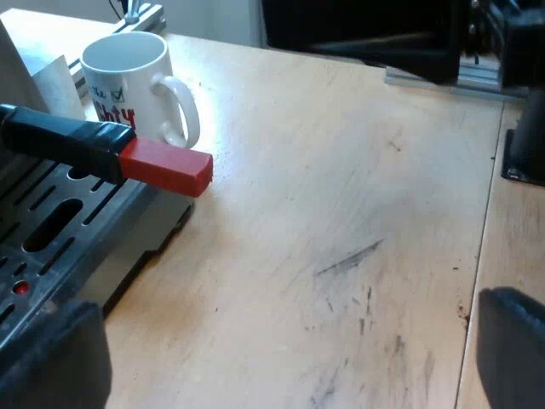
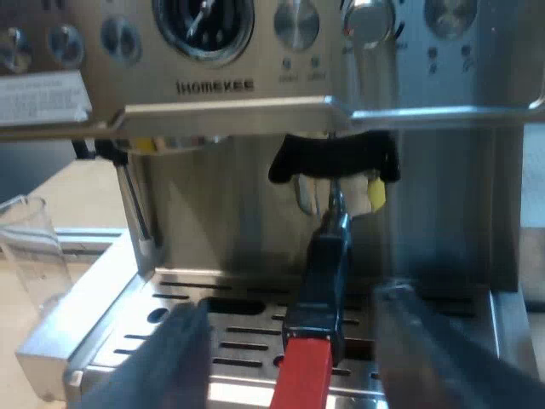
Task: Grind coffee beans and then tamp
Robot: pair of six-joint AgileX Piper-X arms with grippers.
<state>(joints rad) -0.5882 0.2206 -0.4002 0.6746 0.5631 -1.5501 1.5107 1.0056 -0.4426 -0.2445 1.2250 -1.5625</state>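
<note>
The metal holder is locked into the espresso machine (image 2: 255,85) under its front panel. Its dark handle (image 2: 324,264) reaches out over the drip tray (image 2: 238,328) and ends in red (image 2: 302,375). My right gripper (image 2: 302,366) is open and faces the machine, with one finger on each side of the red end and not touching it. In the left wrist view the same handle (image 1: 60,141) and its red end (image 1: 166,168) stick out over the tray's slotted grate (image 1: 51,221). My left gripper (image 1: 289,366) is open above bare table, a short way off from the red end.
A white mug (image 1: 128,81) with red lettering stands on the table beside the machine, close behind the handle. A clear measuring glass (image 2: 34,256) stands next to the drip tray. The wooden tabletop (image 1: 341,213) lies open beyond the tray. Dark equipment (image 1: 409,38) sits at the table's far edge.
</note>
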